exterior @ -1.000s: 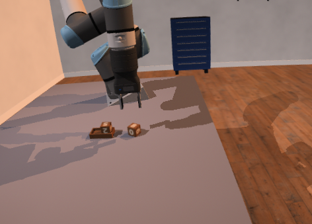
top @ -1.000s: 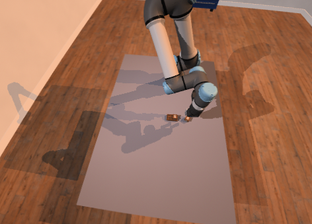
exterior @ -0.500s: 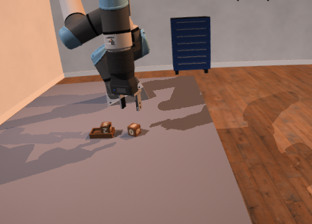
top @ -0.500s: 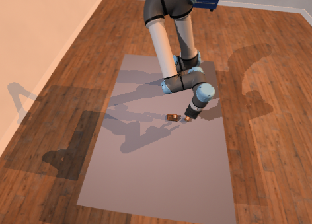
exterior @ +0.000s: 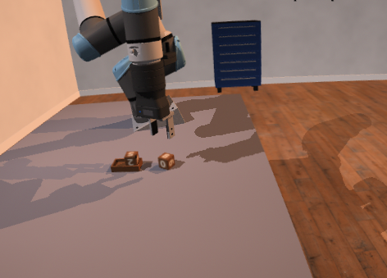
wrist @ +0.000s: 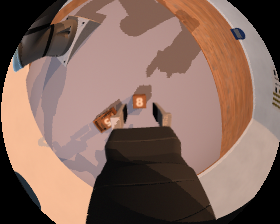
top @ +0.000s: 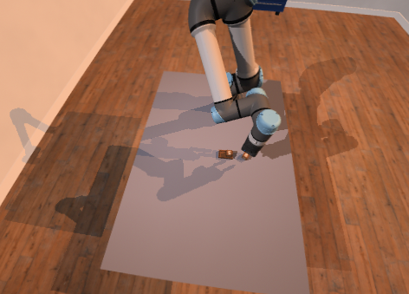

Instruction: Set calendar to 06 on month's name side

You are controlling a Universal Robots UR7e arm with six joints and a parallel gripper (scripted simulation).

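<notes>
The fingers [exterior: 170, 128] stood apart with nothing between them, above the worktop [top: 204, 226] [exterior: 164, 222] [wrist: 100, 65]. One number cube [top: 229, 153] [exterior: 131, 158] [wrist: 108, 121] sat in the wooden tray [top: 221, 157] [exterior: 123, 168] [wrist: 102, 128], at one end (a 2 showed on its side in the exterior view). The loose number cube [top: 246, 156] [exterior: 166, 161] [wrist: 139, 101] lay just beside the tray, on the worktop, with an 8 on top.

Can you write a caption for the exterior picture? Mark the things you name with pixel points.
Open jaws [exterior: 162, 131] above two number blocks, one in its tray.
</notes>
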